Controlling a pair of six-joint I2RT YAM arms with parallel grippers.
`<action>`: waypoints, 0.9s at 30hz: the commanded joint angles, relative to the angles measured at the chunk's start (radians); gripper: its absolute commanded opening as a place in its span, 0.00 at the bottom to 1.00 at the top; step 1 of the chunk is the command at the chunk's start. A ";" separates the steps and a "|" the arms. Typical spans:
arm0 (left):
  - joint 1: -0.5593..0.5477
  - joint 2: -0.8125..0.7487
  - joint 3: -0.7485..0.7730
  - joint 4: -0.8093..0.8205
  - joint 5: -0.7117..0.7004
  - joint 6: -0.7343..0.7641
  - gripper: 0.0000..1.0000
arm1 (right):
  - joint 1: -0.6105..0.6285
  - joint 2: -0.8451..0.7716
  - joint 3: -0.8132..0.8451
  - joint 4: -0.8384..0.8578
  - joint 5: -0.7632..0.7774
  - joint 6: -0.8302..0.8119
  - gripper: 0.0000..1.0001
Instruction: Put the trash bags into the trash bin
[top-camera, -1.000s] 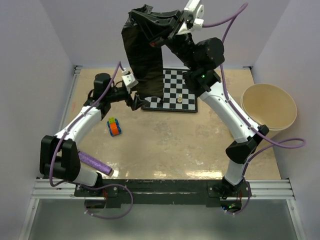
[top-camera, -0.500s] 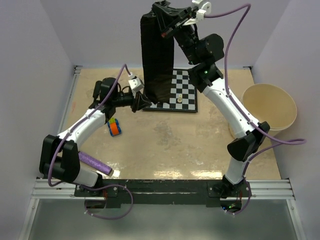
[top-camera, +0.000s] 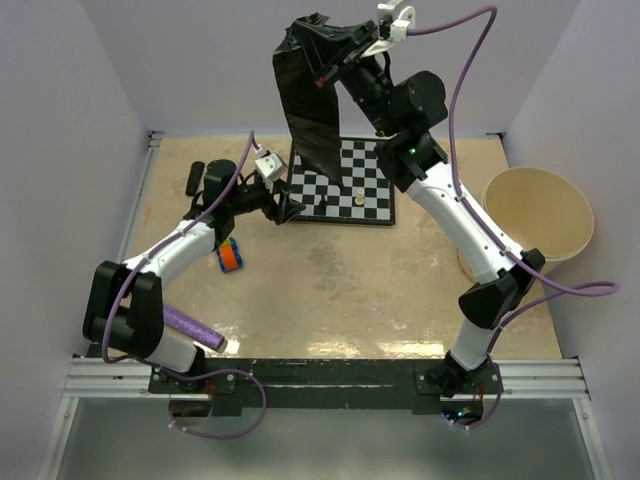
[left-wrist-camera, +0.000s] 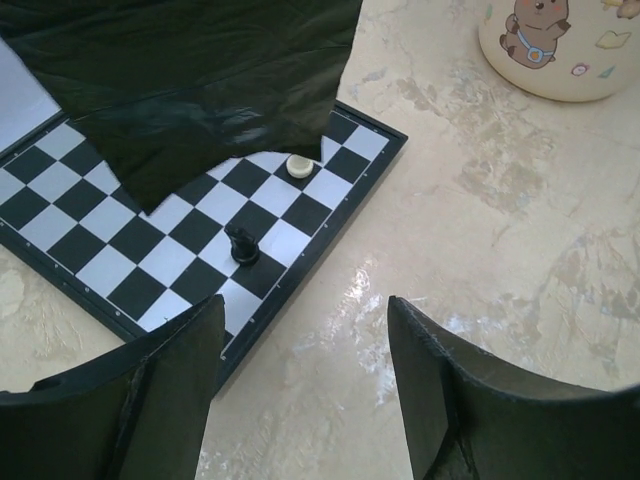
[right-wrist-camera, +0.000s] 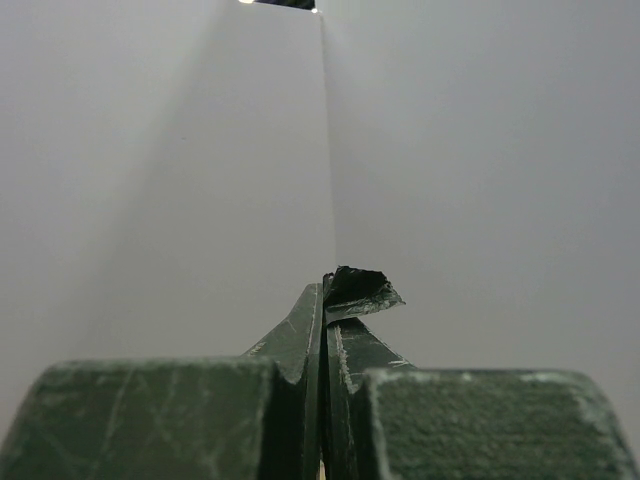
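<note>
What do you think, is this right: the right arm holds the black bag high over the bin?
No. The right fingers hold the bag high, but over the chessboard, not the bin, which stands off to the right. The top view shows it.

Nothing in any of my views carries writing I can read.

The closest thing to a label is what my left wrist camera catches on the cream wall of the trash bin (left-wrist-camera: 575, 75). It is a printed picture, not words: a small brown cartoon animal (left-wrist-camera: 538, 33) with a blue strap around its belly. Beside it are a few tiny coloured motifs (left-wrist-camera: 612, 38), cut off by the frame edge and too small for me to tell whether any is a letter or numeral. From the camera overhead I see only the bin's rim and inside, so that print is out of sight there.
</note>
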 joint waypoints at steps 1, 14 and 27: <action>0.001 0.069 0.094 0.138 0.028 -0.039 0.71 | 0.005 -0.063 0.060 -0.001 0.009 0.030 0.00; 0.003 0.124 0.175 0.186 0.008 -0.085 0.72 | 0.011 -0.060 0.084 0.009 0.006 0.030 0.00; -0.019 0.223 0.241 0.195 0.164 -0.152 0.27 | 0.011 -0.026 0.102 0.021 0.030 0.007 0.00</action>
